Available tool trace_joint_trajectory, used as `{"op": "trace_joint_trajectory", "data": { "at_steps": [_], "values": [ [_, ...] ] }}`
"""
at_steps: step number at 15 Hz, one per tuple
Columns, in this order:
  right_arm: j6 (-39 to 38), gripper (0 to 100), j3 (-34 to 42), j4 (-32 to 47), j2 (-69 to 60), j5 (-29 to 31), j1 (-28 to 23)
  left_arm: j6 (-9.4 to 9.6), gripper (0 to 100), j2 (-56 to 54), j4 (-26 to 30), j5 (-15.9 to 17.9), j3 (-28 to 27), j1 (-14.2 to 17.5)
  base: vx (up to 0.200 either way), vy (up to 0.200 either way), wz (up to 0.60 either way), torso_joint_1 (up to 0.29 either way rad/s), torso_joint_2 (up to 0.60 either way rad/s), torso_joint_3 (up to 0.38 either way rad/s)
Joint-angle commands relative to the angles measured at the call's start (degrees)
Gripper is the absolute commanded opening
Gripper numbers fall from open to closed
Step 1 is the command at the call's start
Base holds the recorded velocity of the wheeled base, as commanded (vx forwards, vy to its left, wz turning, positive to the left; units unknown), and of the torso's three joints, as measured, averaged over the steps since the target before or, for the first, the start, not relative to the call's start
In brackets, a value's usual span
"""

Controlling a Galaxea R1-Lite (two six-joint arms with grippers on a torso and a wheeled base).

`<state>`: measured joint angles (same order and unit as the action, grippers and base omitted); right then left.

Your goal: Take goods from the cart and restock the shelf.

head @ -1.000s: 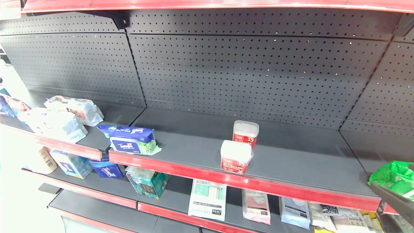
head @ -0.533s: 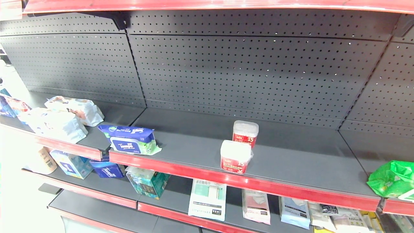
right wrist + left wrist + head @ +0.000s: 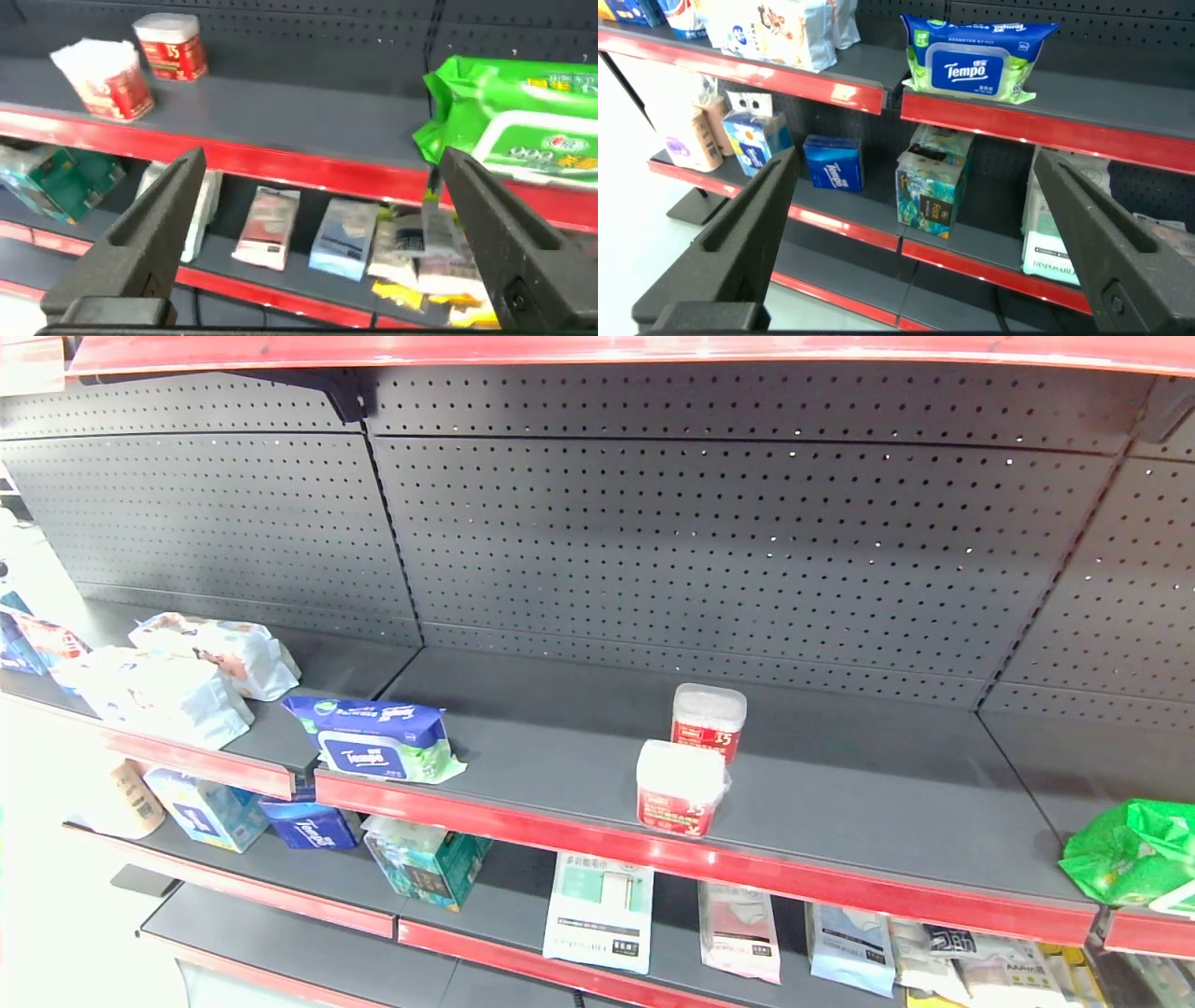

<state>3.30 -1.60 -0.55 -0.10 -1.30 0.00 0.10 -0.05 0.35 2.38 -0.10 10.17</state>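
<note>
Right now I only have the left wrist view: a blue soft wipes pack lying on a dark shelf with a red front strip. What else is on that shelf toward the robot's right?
Observer: On the dark shelf, a red plastic jar with a white lid stands near the front edge, with a matching jar behind it.
Operator: Anything past those?
Observer: A green soft wipes pack lies at the front edge of the next bay to the right.
Operator: Is the right arm holding anything?
Observer: No. The right gripper is open, with nothing between its fingers.
</note>
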Motion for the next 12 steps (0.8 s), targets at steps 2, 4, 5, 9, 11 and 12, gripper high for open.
{"op": "trace_joint_trajectory", "data": {
  "at_steps": [2,4,5,9,11,12],
  "values": [
    [2.6,100,1.6,-2.8,0.1,-0.7,0.0,-0.01,100,0.0,0.0,0.0,0.0,0.0,0.000,0.000,0.00,0.000,0.00,0.000],
    [-2.2,100,1.5,1.3,0.1,0.4,0.0,-0.01,100,0.0,0.0,0.0,0.0,0.0,0.000,0.000,0.00,0.000,0.00,0.000],
    [-2.5,100,1.6,0.7,0.1,0.5,0.0,-0.01,100,0.0,0.0,0.0,0.0,0.0,0.000,0.000,0.00,0.000,0.00,0.000],
    [-2.8,100,1.6,0.7,0.1,0.6,0.0,-0.01,100,0.0,0.0,0.0,0.0,0.0,0.000,0.000,0.00,0.000,0.00,0.000],
    [-2.8,100,1.6,0.7,0.1,0.5,0.0,-0.01,100,0.0,0.0,0.0,0.0,0.0,0.000,0.000,0.00,0.000,0.00,0.000],
    [-2.9,100,1.6,0.7,0.1,0.5,-0.1,-0.01,100,0.0,0.0,0.0,0.0,0.0,0.000,0.000,0.00,0.000,0.00,0.000]
  ]
}}
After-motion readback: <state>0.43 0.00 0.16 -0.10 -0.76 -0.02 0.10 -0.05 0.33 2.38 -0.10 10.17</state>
